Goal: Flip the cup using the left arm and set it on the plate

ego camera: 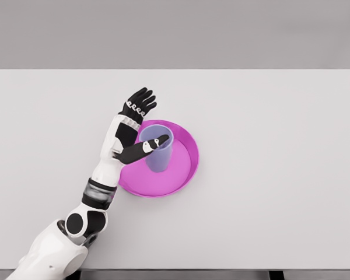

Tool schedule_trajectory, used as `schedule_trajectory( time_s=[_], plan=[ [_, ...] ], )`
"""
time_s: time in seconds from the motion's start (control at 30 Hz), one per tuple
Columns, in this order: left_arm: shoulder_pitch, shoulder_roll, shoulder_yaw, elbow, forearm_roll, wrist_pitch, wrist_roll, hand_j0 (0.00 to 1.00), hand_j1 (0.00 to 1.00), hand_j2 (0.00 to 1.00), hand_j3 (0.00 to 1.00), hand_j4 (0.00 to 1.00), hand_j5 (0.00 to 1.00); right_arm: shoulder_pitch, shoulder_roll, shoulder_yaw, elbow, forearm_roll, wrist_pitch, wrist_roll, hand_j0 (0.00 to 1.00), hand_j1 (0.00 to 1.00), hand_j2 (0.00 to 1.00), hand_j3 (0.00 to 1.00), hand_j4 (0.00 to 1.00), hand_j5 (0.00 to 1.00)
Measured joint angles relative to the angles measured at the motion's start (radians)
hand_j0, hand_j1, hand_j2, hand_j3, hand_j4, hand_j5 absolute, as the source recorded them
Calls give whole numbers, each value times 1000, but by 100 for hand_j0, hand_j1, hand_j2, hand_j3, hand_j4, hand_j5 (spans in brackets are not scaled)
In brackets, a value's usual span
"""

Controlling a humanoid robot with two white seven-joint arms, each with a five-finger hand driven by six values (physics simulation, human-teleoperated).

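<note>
1. Near edge, left: the left arm (99,195) enters from the lower left corner and reaches up and right toward the plate. The right arm does not show.
2. Left hand (135,119): fingers spread and pointing away from the robot, past the plate's far-left rim; thumb (146,147) stretched right, lying across the cup's mouth. It pinches nothing; whether the thumb touches the rim I cannot tell.
3. Cup (158,149): pale lilac, translucent, standing mouth-up inside the plate, near the plate's centre.
4. Plate (184,169): magenta, round, raised rim, sitting on the table a little left of middle.
5. Judgement on step: cup appears flipped and set down; the release looks done or nearly so. Task close to complete.
6. Next move calls for: lifting the thumb clear of the cup's mouth first, then drawing the hand back to the left, without brushing the cup wall. Risk: a dragged thumb could tip the light cup.
7. Table (280,175): flat, pale grey-white, matte.
8. Far: plain grey backdrop behind the table's far edge.
</note>
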Motion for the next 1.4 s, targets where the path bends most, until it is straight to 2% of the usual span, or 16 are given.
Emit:
schedule_trajectory(
  time_s=[0.07, 0.1, 0.27, 0.4, 0.43, 0.57, 0.63, 0.73, 0.9, 1.17, 1.4],
  plan=[
    [-3, 5, 1, -22, 12, 0, 0, 94, 94, 94, 94, 94, 94, 0, 0, 0, 0, 0, 0, 0, 100, 100, 100, 100, 100, 100],
    [-12, 12, 2, -36, 18, 0, -1, 100, 100, 100, 100, 100, 100, 0, 0, 0, 0, 0, 0, 0, 100, 100, 100, 100, 100, 100],
    [-94, 139, 9, -102, 112, 0, -2, 100, 100, 100, 100, 100, 100, 0, 0, 0, 0, 0, 0, 0, 100, 100, 100, 100, 100, 100],
    [-115, 231, 5, -113, 135, 0, -6, 100, 100, 100, 100, 100, 100, 0, 0, 0, 0, 0, 0, 0, 100, 100, 100, 100, 100, 100],
    [-123, 259, 3, -114, 117, 0, -10, 100, 100, 100, 100, 100, 100, 0, 0, 0, 0, 0, 0, 0, 100, 100, 100, 100, 100, 100],
    [-129, 369, 4, -118, -93, 0, -41, 100, 100, 100, 100, 100, 100, 0, 0, 0, 0, 0, 0, 0, 100, 100, 100, 100, 100, 100],
    [-146, 416, 7, -123, -161, 0, -124, 100, 100, 100, 100, 100, 100, 0, 0, 0, 0, 0, 0, 0, 100, 100, 100, 100, 100, 100],
    [-167, 516, 18, -150, -214, 0, -248, 100, 100, 100, 100, 100, 100, 0, 0, 0, 0, 0, 0, 0, 100, 100, 100, 100, 100, 100],
    [-158, 591, 81, -187, -238, 0, -318, 100, 100, 100, 100, 100, 100, 0, 0, 0, 0, 0, 0, 0, 100, 100, 100, 100, 100, 100],
    [-150, 682, 93, -181, -240, -1, -338, 100, 100, 100, 100, 100, 100, 0, 0, 0, 0, 0, 0, 0, 100, 100, 100, 100, 100, 100],
    [-141, 709, 90, -132, -241, -1, -339, 100, 100, 100, 100, 100, 100, 0, 0, 0, 0, 0, 0, 0, 100, 100, 100, 100, 100, 100]
  ],
)
